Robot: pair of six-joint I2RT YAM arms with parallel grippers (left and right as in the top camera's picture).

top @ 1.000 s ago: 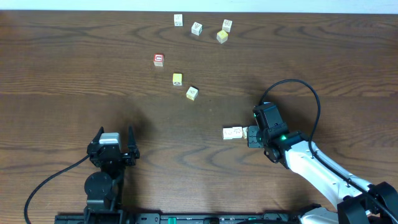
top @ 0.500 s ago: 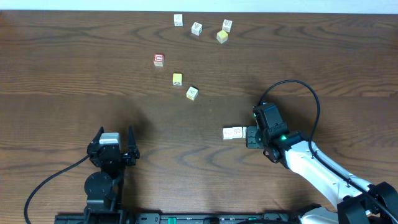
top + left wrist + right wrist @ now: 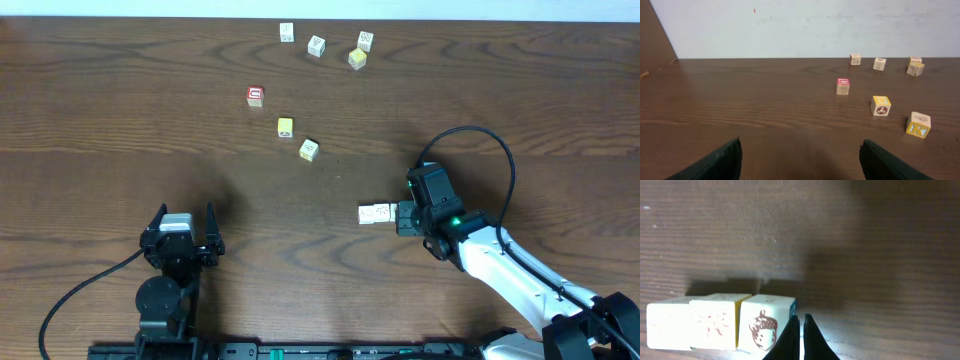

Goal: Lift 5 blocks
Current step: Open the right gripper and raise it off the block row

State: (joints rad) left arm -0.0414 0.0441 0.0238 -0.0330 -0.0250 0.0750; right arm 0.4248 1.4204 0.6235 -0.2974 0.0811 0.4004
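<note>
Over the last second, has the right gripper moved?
No. The right gripper stays in the same spot, its tip just right of the blocks beside it.

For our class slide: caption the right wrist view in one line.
Shut right claw beside the acorn block on the table.

Matt wood-grain table (image 3: 120, 120); smooth wooden blocks (image 3: 309, 149)

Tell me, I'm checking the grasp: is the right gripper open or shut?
Shut: the right gripper has its fingertips nearly together on nothing, the acorn block beside them.
</note>
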